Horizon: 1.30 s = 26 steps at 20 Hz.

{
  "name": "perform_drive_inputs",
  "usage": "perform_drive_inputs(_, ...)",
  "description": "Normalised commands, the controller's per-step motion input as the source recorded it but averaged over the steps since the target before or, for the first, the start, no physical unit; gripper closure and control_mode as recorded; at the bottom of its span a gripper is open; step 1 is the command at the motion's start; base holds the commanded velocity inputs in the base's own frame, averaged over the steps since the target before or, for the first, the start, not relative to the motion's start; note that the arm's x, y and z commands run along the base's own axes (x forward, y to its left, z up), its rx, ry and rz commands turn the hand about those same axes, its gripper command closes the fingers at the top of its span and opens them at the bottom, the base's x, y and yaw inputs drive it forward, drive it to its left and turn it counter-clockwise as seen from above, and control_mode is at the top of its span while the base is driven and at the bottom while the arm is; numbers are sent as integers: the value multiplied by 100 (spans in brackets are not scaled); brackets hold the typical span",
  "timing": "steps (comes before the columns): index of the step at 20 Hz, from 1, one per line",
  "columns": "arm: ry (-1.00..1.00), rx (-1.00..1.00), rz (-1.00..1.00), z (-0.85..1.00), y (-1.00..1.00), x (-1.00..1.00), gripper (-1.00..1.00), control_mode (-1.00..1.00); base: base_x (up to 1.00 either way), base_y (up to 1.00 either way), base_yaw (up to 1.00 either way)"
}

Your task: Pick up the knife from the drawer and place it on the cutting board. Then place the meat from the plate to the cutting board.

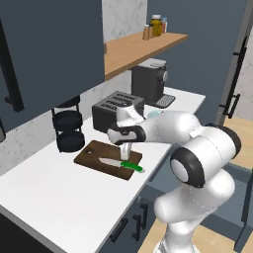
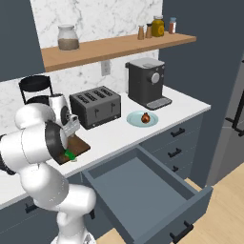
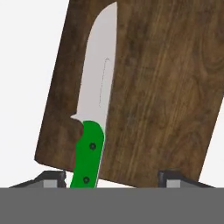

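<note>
the knife [image 3: 94, 113] lies flat on the cutting board [image 3: 162, 87], green handle overhanging its edge; the claw [image 1: 125, 149] hovers just above, fingers apart, holding nothing.

The long white counter [image 1: 54, 197] carries a flat dark brown wooden cutting board [image 1: 94, 155] near its front edge. Beside the board stands a black round stacked rack [image 1: 69, 129] by the wall. Next comes a dark grey four-slot toaster [image 2: 95, 106], then a small round pale blue plate [image 2: 136, 119] (something small and reddish-brown sits on it). At the far end stands a dark grey coffee machine [image 2: 147, 82].
</note>
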Motion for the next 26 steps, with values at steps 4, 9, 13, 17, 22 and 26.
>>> perform_drive_inputs(4,-9,20,0,56,-89,-2,-100,-100,0,0,0)
perform_drive_inputs(9,-2,23,0,53,-100,19,-100,-100,0,0,0)
perform_drive_inputs(13,-7,8,-3,31,-100,67,-100,-100,0,0,0)
perform_drive_inputs(17,-6,0,-16,25,-92,91,-100,-100,0,0,0)
perform_drive_inputs(22,-1,0,-28,19,-85,97,-100,-100,0,0,0)
perform_drive_inputs(26,1,0,-42,-3,-75,93,-100,-100,0,0,0)
